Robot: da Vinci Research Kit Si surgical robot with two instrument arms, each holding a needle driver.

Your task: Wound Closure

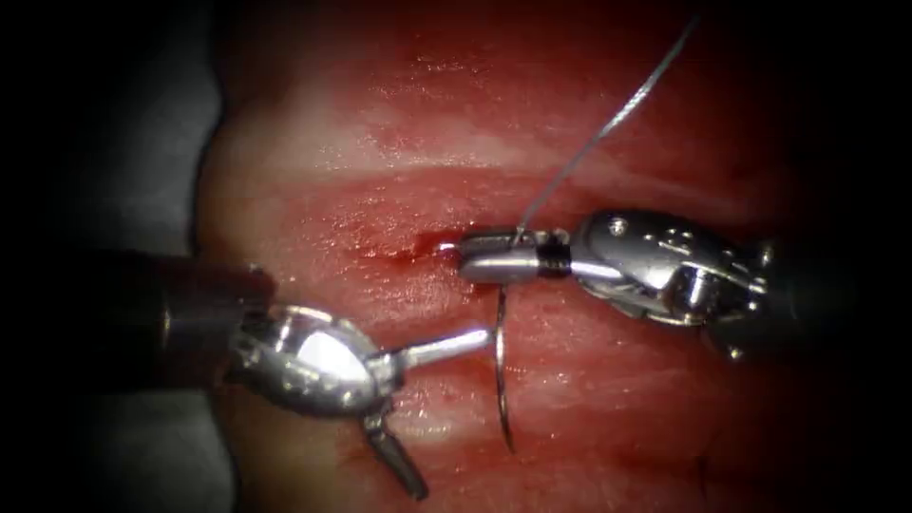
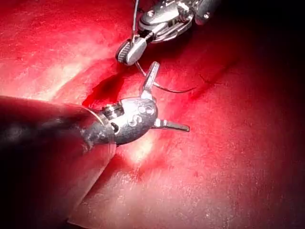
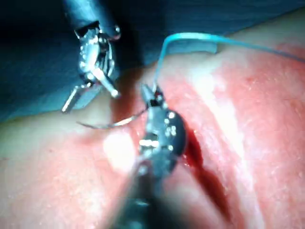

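Note:
The right tool (image 1: 465,256) comes in from the right with its jaws shut on the curved needle (image 1: 500,380) close to its thread end. The needle hangs below those jaws over the tissue, its point (image 1: 508,445) free and not in the tissue. Thread (image 1: 608,123) runs from the jaws up and to the right. The left tool (image 1: 451,413) stands wide open and holds nothing; its upper jaw nearly touches the needle's middle. The cut (image 1: 418,249) lies just left of the right tool's tips. The same shows in the wrist views: needle (image 2: 167,89), left tool (image 2: 169,100), right tool (image 3: 151,98), needle (image 3: 109,125).
Red fluid (image 1: 399,255) wets the tissue (image 1: 617,418) around the cut. A dark cloth edge (image 1: 114,171) borders the tissue on the left. The thread (image 3: 190,37) arcs above the tissue behind the right tool.

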